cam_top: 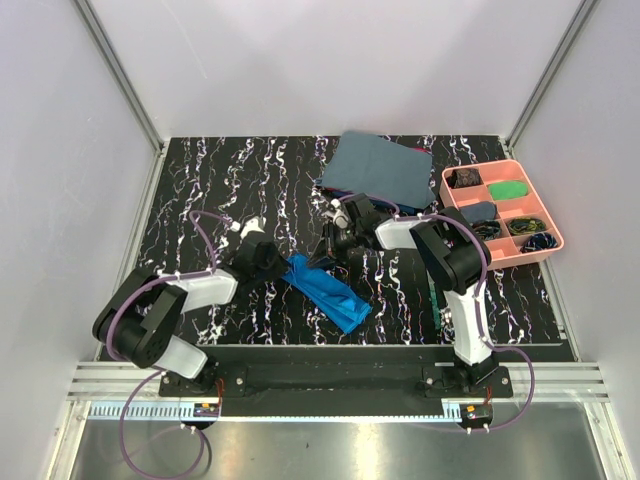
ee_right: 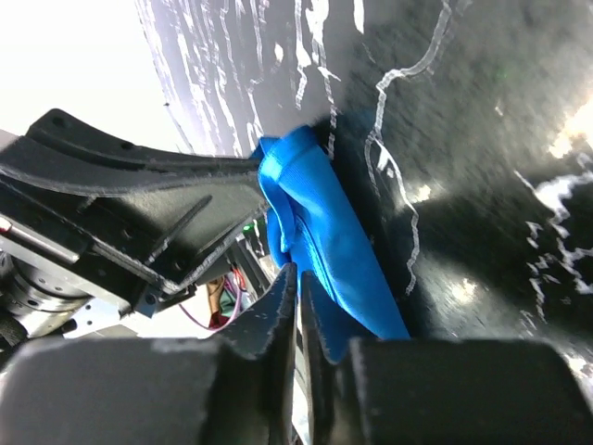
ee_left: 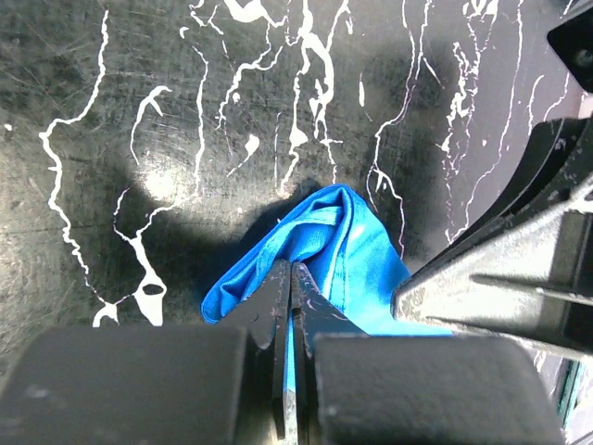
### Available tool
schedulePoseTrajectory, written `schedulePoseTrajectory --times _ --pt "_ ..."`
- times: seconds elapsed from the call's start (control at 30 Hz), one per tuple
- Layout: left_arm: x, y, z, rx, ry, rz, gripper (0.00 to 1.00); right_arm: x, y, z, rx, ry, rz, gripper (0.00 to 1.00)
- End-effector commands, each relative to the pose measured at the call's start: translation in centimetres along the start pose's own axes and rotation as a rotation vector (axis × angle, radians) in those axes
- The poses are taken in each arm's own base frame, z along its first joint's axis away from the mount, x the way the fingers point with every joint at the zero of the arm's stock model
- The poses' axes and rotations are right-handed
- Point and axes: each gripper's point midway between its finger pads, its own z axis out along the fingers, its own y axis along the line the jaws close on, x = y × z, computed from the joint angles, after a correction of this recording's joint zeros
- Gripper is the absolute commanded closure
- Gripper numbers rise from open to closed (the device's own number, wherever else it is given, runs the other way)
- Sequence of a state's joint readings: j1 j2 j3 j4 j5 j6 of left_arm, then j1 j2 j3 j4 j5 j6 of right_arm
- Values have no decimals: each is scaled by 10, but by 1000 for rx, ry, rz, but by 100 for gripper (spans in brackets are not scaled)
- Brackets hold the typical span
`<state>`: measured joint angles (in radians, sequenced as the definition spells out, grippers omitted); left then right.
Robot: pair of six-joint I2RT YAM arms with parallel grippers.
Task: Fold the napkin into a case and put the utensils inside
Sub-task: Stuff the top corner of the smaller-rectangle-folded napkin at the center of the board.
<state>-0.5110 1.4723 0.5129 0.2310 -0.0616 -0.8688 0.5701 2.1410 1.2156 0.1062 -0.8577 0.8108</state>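
My left gripper (ee_left: pixel 292 271) is clamped on the bright blue shiny cloth napkin (ee_left: pixel 345 239) on the black white-veined table (ee_left: pixel 185 93). My right gripper (ee_right: pixel 298 275) sits beside it, jaws nearly together; I cannot tell whether they pinch cloth.

The napkin (cam_top: pixel 330 292) is thin woven cloth with a slight satin sheen, while the larger grey-blue cloth (cam_top: pixel 382 168) is dull and matt. The table top (cam_top: pixel 220 180) is a hard, black, white-veined marble-pattern surface, semi-glossy with fine scuffs. The compartment tray (cam_top: pixel 540 205) is smooth pink plastic, and the left gripper (ee_left: pixel 290 278) is matt black plastic with a lightly grained finish.
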Motion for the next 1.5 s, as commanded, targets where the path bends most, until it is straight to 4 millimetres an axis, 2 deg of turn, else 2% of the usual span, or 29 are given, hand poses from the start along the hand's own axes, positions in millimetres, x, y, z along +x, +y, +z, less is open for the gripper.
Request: schedulePoseTrajectory --times 0.0,0.27,0.77,0.9,1.03,1.2,1.3,1.33,1.37,1.43,1.47 --pt "-12 -7 -8 27 -54 17 100 -14 20 2 -48 -7 -63 90" --pt "-20 -25 -18 89 -90 25 100 -11 14 16 -50 20 -51 94" --pt "-19 -36 -18 113 -86 38 100 8 28 37 -84 68 -60 96" --pt "-17 -43 -19 135 -83 43 100 7 33 46 -119 76 -47 96" --pt "-12 -39 -18 148 -72 41 100 2 28 55 -145 95 -51 95" --pt "-9 -39 -13 177 -53 53 100 0 35 53 -137 130 -148 93" --pt "-12 -43 -12 193 -68 42 100 2 35 52 -150 145 -141 93" --pt "-10 -38 -9 166 -63 44 100 -2 48 48 -186 110 -185 93" --pt "-13 -35 -8 151 -75 52 100 1 44 45 -177 104 -141 93" --pt "-16 -29 -5 124 -95 59 100 -3 54 37 -199 84 -144 92" --pt "-17 -28 -5 119 -100 61 100 -4 53 35 -191 75 -127 92"
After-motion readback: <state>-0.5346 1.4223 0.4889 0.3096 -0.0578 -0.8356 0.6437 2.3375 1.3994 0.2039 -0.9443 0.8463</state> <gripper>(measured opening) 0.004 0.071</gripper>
